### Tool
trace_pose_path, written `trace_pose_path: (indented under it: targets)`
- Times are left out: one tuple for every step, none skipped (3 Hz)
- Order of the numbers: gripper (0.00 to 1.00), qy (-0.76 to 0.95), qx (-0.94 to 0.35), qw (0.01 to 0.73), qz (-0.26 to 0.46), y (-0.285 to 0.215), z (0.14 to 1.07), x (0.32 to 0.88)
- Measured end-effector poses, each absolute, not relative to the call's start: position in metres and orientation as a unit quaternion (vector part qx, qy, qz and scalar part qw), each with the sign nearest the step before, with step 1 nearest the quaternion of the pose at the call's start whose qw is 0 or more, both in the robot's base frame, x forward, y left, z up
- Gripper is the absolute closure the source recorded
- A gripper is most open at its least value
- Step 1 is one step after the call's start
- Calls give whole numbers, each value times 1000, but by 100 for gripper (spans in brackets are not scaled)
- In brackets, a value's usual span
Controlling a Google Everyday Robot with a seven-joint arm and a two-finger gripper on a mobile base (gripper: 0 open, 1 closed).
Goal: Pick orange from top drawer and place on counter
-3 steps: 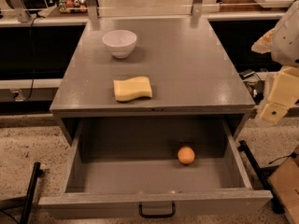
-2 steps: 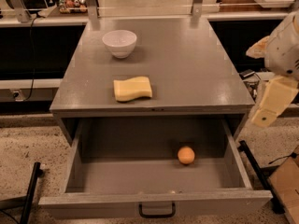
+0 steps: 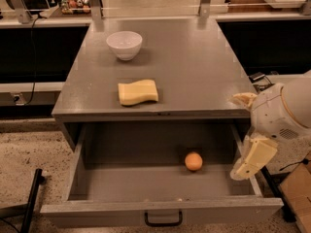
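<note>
The orange [image 3: 193, 161] lies on the floor of the open top drawer [image 3: 160, 211], right of centre and towards the back. The drawer is pulled fully out, its black handle [image 3: 163, 221] at the front. The counter [image 3: 194, 67] is the grey top above it. My gripper [image 3: 251, 158] hangs at the right, over the drawer's right wall, level with the orange and about a hand's width to its right. It is not touching the orange.
A white bowl [image 3: 124, 44] stands at the counter's back left. A yellow wavy-edged sponge [image 3: 138, 91] lies near the counter's front edge. A cardboard box [image 3: 296, 193] sits on the floor at the right, and a black bar [image 3: 30, 200] at the left.
My arm has moved left and down, from beside the cabinet's right side to over the drawer's right wall. The orange, sponge and bowl have not moved.
</note>
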State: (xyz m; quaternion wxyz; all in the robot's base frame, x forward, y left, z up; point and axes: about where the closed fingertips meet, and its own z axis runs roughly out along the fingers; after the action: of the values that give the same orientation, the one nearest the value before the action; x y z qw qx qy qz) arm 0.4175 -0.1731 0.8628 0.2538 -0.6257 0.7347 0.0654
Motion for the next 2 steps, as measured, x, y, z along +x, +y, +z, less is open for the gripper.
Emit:
trace_pose_path:
  targets:
    - [0,738,-629,239,60,-167,841,425]
    - [0,735,-643,208,51,-158,804,432]
